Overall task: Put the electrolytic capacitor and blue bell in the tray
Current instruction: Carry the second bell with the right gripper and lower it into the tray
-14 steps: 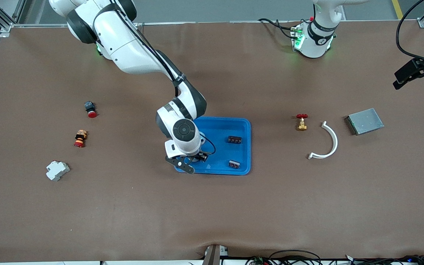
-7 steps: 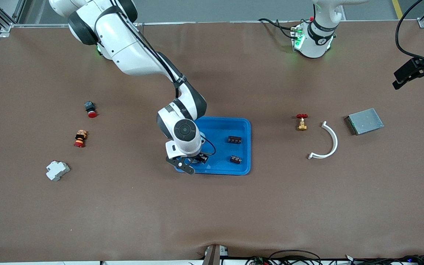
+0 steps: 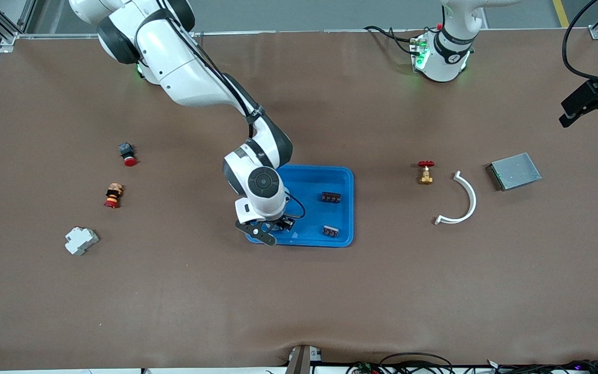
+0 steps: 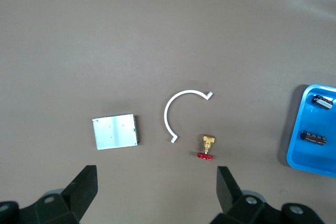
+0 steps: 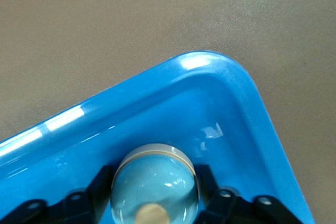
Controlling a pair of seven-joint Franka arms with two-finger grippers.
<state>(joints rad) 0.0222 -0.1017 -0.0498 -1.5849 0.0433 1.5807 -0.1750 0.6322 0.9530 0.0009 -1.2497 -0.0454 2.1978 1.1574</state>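
Brown matte surface (image 3: 299, 301) throughout; right hand (image 5: 157, 203) releasing pale-blue domed bell (image 5: 155, 182) inside bright-blue plastic tray (image 3: 343, 179); left hand (image 4: 157, 192) spread wide, waiting aloft.

No legible text, labels, brands, numbers or signs found on any item in the front view, the left wrist view or the right wrist view
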